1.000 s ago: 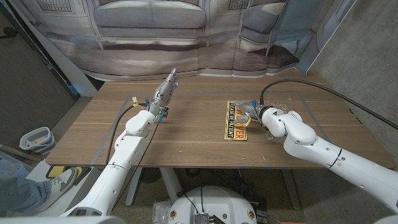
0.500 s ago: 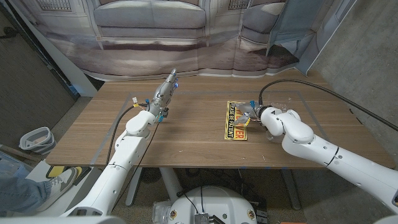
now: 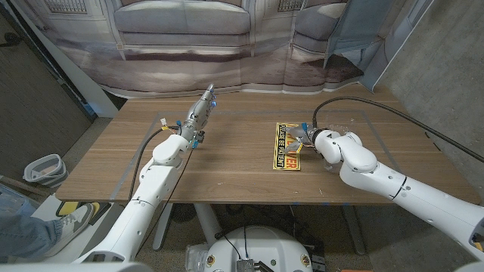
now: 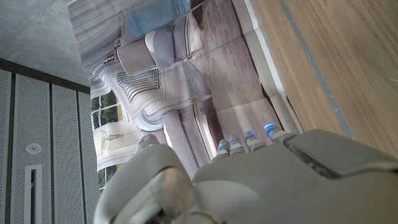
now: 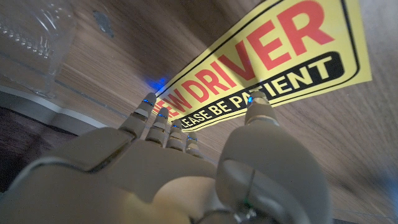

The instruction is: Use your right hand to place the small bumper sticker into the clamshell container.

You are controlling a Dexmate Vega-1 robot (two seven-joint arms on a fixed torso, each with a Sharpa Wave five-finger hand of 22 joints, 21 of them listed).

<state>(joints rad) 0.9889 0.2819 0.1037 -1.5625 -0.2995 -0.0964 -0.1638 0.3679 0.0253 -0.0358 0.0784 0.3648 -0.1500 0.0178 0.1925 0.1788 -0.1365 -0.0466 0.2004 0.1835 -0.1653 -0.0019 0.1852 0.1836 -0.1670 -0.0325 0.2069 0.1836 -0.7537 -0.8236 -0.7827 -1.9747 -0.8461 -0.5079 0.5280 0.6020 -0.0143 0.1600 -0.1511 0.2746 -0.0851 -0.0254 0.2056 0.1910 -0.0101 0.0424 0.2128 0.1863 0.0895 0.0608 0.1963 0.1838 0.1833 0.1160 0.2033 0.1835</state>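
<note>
My left hand (image 3: pixel 198 115) waits over the table's (image 3: pixel 227 170) left half, fingers straight and together, holding nothing, well apart from the work. Center-right, the bumper sticker (image 3: pixel 287 146), yellow w/ "NEW DRIVER / PLEASE BE PATIENT", lies flat on the wood. My right hand (image 3: pixel 308 134) is at its far end, just beside the clear clamshell container (image 3: pixel 340 130), which sits partly behind my wrist. Step in hand, as I judge it: the pickup approach, grasp not yet made. In the right wrist view, fingertips (image 5: pixel 151 106) and thumb tip are spread, right at the sticker's edge; contact can't be confirmed. Hand is unclenched and empty. Next move calls for lifting an edge off the wood, since the sticker's thin & flat, then pinching.
</note>
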